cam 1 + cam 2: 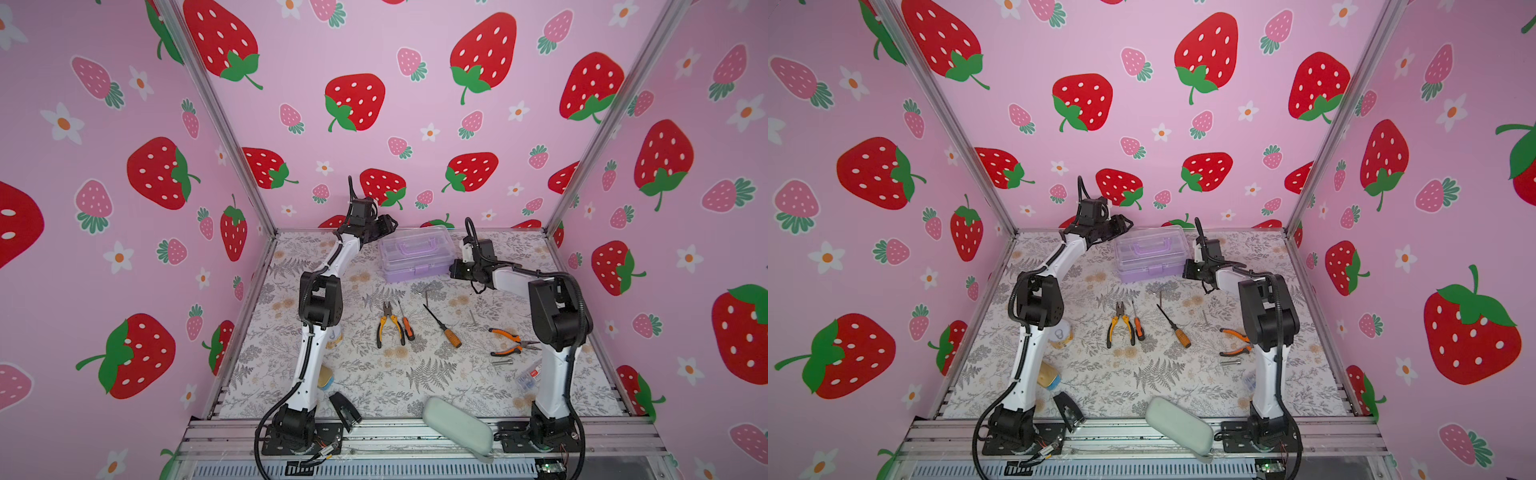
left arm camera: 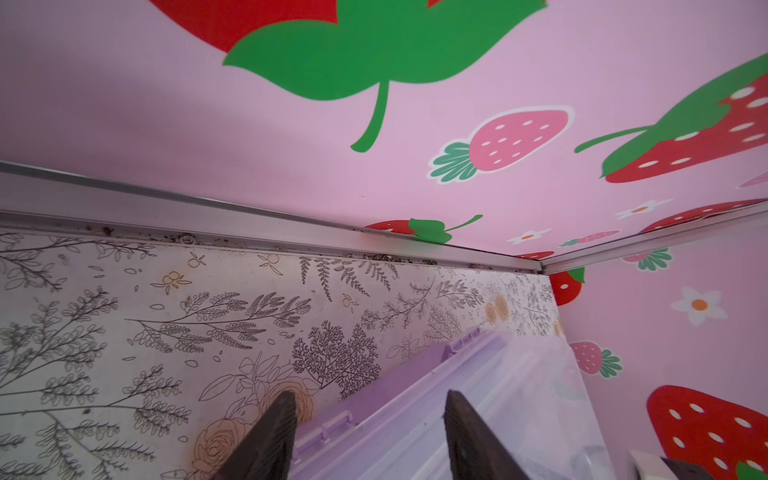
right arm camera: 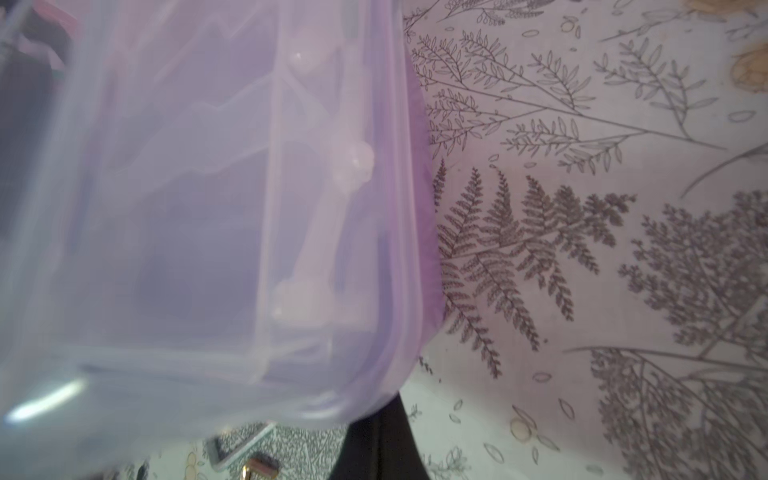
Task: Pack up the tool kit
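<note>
Presently the left gripper (image 2: 370, 401) straddles, jaws parted, the rear edge of the small lilac, clear-lidded plastic case (image 1: 415, 255), grip unclear; the clenched right gripper (image 1: 454, 270) sits at its right end.

Lilac base and handle, clear lid on the small rectangular plastic case (image 1: 415, 255). Yellow-orange and black grips on the blunt-nosed steel pliers (image 1: 388, 313); orange and black on the slim screwdriver (image 1: 405, 322); amber-brown handle on the larger screwdriver (image 1: 442, 326); orange-black grips on the long-nosed pliers (image 1: 515, 344). No pattern on the pale green oblong pouch (image 1: 457, 424). Grey ferns, tan blossoms across the whitish tabletop (image 1: 374, 386). Red and pink strawberries, white flowers over the pink panel walls (image 1: 291, 75).
</note>
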